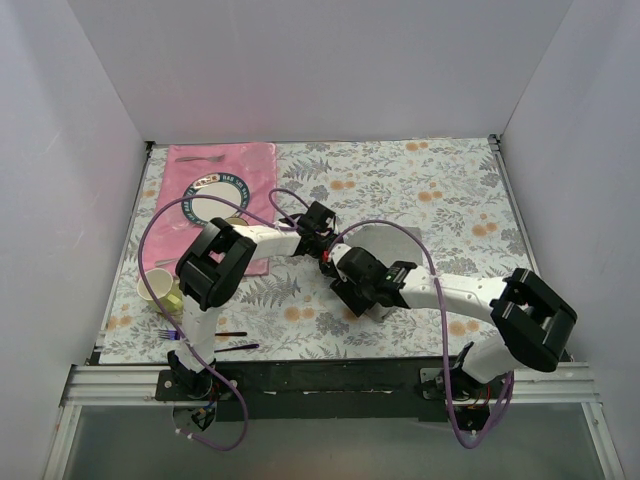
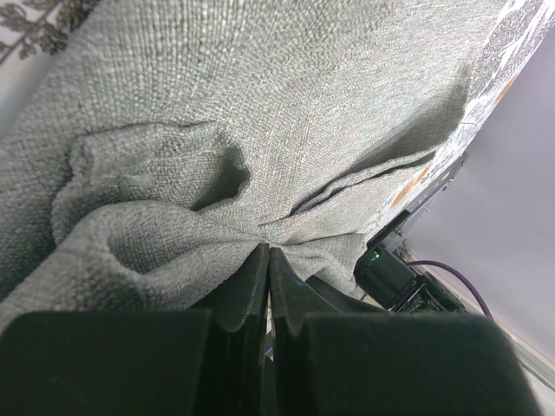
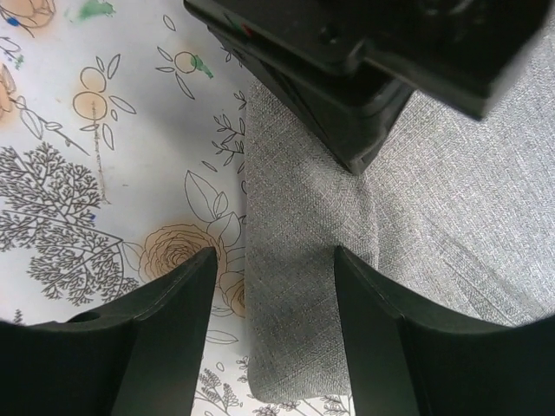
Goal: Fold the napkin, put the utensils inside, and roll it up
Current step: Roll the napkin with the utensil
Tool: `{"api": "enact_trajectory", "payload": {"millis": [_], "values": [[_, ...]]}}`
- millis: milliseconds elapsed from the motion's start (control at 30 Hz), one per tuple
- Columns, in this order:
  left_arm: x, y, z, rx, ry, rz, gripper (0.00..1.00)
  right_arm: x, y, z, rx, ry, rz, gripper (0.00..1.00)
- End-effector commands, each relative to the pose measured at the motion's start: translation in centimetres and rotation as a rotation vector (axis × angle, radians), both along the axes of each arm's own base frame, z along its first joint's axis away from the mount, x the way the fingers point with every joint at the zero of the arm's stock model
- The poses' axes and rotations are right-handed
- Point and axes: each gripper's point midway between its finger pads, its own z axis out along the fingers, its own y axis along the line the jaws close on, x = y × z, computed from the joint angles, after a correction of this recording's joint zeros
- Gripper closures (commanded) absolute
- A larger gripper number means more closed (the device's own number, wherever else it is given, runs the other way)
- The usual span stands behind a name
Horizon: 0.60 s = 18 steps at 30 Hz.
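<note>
The grey napkin (image 1: 392,243) lies mid-table, largely under both arms. In the left wrist view the napkin (image 2: 286,113) is creased and bunched, and my left gripper (image 2: 268,250) is shut on a pinched fold of it. From above, the left gripper (image 1: 322,238) is at the napkin's left edge. My right gripper (image 3: 276,260) is open and empty; its jaws straddle the napkin's (image 3: 321,295) folded left edge, close above it. From above, the right gripper (image 1: 347,285) sits just in front of the left one. The orange-tan wooden utensil is hidden or out of view.
A pink placemat (image 1: 262,160) lies at the back left. A cup (image 1: 154,287) stands at the left edge. A purple-handled fork (image 1: 170,335) and a thin black utensil (image 1: 236,347) lie near the left arm's base. White walls surround the floral tablecloth (image 1: 440,190).
</note>
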Motion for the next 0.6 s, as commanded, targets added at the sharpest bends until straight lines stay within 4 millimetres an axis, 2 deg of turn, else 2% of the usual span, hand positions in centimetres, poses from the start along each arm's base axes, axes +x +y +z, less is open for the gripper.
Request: {"api": "enact_trajectory", "payload": {"millis": [0,300,433,500,567], "values": [[-3.1,4.4,-6.1,0.228,0.107,0.003,1.0,0.8,0.4,-0.2,-0.03,-0.052,0.021,0.36],[-3.2,4.6,-6.3,0.222,0.11,-0.002,1.0,0.6,-1.0,-2.3,-0.102,-0.043,0.02,0.34],[-3.3,4.8,-6.5,0.225,0.115,-0.002,1.0,1.2,-0.2,-0.8,-0.074,-0.07,0.026,0.34],[-3.3,4.8,-6.4,0.223,0.119,-0.002,1.0,1.6,-0.4,-0.3,-0.09,-0.086,0.02,0.33],[-3.3,4.7,-6.4,0.221,0.12,-0.002,1.0,1.6,-0.6,-0.5,-0.098,-0.084,0.019,0.32]]}}
